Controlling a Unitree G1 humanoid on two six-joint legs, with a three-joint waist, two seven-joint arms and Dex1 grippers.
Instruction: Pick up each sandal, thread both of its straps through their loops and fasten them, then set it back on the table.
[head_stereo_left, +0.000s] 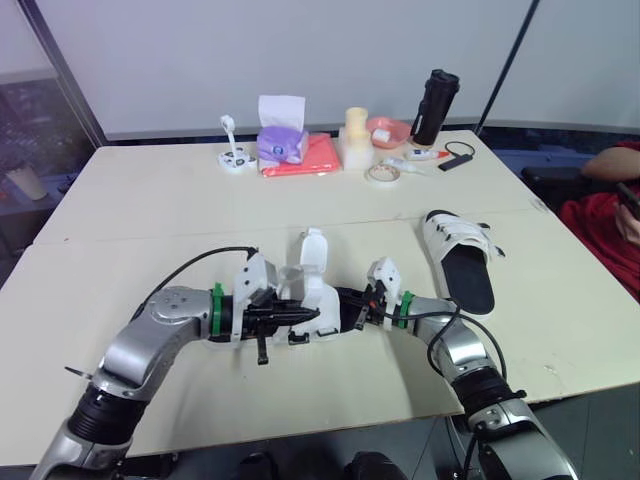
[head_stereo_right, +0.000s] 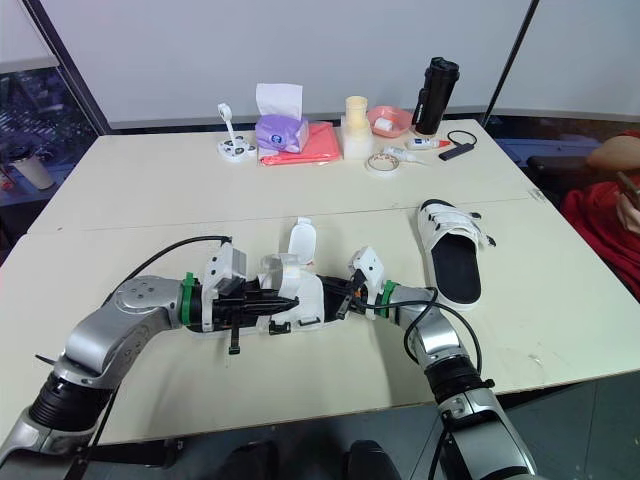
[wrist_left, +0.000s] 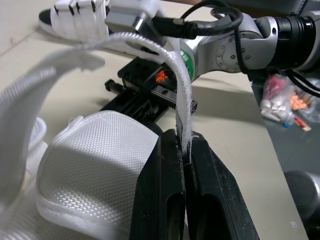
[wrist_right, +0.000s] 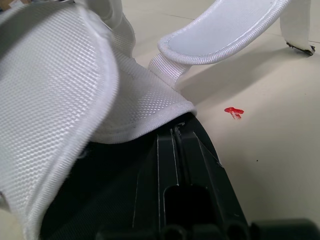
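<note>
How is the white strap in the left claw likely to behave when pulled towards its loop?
The strap will probably be floppy: it arcs and curls away from the left claw rather than standing straight. It looks thin and light, pinched flat between the shut fingers. Its woven texture likely resists slipping.

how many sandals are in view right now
2. One sandal is held between the left gripper and right gripper at the near middle; the other sandal lies on the table to the robot's right.
</note>
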